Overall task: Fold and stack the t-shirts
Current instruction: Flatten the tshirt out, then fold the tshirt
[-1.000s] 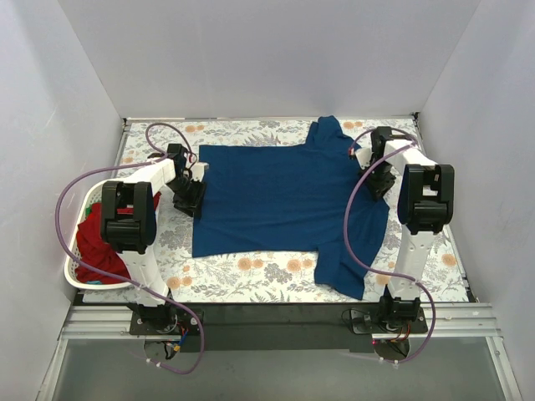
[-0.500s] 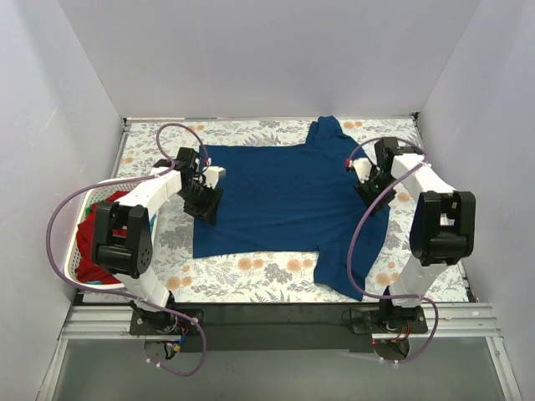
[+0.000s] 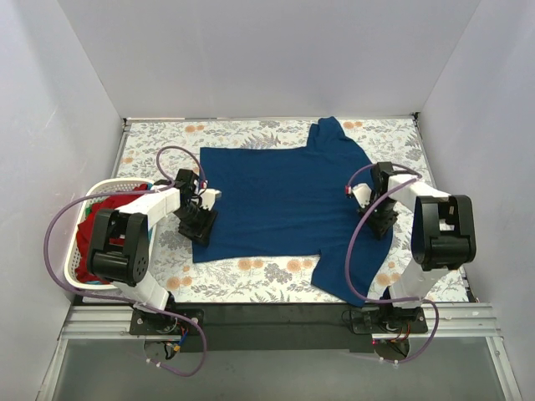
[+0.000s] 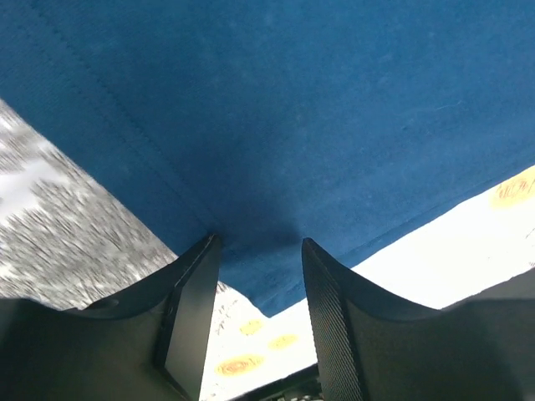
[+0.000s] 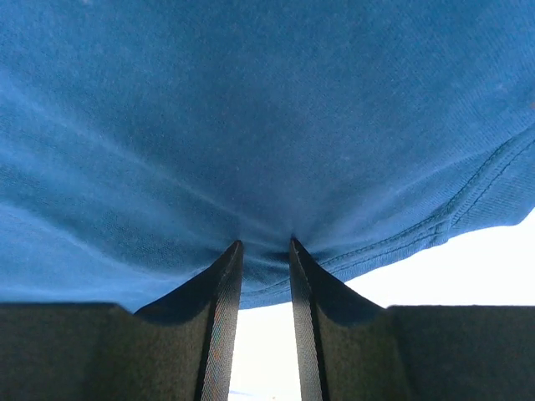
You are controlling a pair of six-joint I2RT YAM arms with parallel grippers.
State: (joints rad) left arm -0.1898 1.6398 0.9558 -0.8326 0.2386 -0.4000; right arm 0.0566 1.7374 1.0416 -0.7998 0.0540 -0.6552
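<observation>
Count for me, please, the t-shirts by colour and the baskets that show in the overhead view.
Blue t-shirt: 1
Red t-shirt: 1, bunched in the basket
White laundry basket: 1
Total: more than 3 (green and teal cloth also shows around the red one)

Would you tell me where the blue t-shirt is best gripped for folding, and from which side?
I'd pinch the blue t-shirt at its left hem, near the corner, coming from the left. It lies flat, so that straight stitched edge gives fingers something to close on.
</observation>
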